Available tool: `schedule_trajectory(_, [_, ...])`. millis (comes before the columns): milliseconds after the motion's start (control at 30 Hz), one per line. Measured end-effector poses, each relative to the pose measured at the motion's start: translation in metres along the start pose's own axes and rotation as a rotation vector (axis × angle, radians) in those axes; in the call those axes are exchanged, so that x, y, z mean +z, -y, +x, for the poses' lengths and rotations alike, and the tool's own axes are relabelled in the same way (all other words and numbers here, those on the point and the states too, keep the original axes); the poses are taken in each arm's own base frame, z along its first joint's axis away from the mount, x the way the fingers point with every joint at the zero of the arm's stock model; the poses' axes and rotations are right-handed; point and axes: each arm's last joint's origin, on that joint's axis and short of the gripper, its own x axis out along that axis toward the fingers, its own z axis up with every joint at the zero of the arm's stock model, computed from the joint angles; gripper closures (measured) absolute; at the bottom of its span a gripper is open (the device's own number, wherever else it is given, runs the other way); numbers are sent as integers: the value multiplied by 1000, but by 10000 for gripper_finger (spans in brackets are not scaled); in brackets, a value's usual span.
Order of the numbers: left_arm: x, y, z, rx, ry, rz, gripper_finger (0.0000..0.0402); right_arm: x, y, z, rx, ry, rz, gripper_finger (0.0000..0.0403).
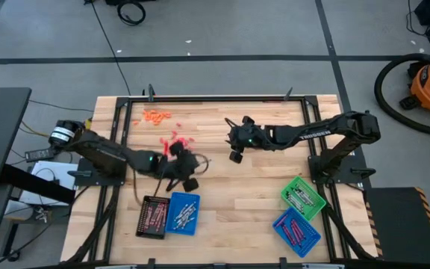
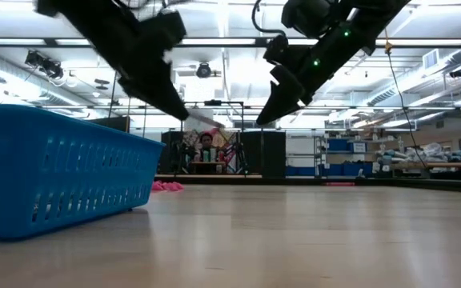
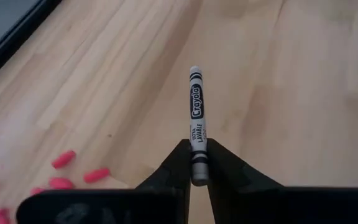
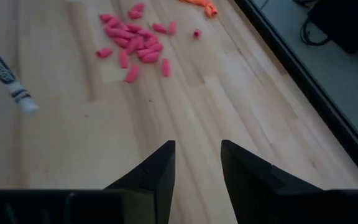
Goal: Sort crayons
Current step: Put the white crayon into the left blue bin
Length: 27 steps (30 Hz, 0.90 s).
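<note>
My left gripper (image 3: 197, 163) is shut on a silver-grey crayon (image 3: 196, 112) with a white label, above the table's middle (image 1: 189, 166). Loose red-pink pencil-cap erasers lie in a heap on the wood toward the far left (image 1: 176, 142), and orange ones (image 1: 155, 116) lie beyond them near the far edge. My right gripper (image 4: 197, 163) hangs open over bare wood right of the red-pink heap (image 1: 236, 148), with nothing between its fingers. The low view shows both grippers (image 2: 282, 92) well above the tabletop. My left gripper pinches the silver-grey crayon by its near end (image 3: 197, 158) between its two fingertips. The fingers slant downward and lie along the crayon, which sticks straight out ahead of them. The crayon is lifted clear of the table (image 2: 202, 120).
A black tray (image 1: 153, 217) and a blue tray (image 1: 183, 213) with crayons stand near the front left. A green tray (image 1: 302, 196) and another blue tray (image 1: 297, 230) stand at the front right. Bare wood lies between the two pairs.
</note>
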Motion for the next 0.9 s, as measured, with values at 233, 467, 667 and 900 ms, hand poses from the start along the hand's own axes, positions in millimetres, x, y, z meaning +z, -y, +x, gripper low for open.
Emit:
schedule_trajectory(233, [-17, 37, -29, -2, 83, -154, 365, 0, -16, -5, 41, 27, -26, 266])
schedule_trajectory(467, [-34, 63, -53, -117, 81, -321, 365, -1, -30, -10, 78, 37, -81, 266])
schedule_trajectory(667, [-46, 78, -69, -219, 26, -470, 365, -1, -40, -14, 106, 46, -128, 266])
schedule_trajectory(900, [-64, 93, -87, -283, -35, -628, 365, -2, -48, -18, 145, 52, -170, 266])
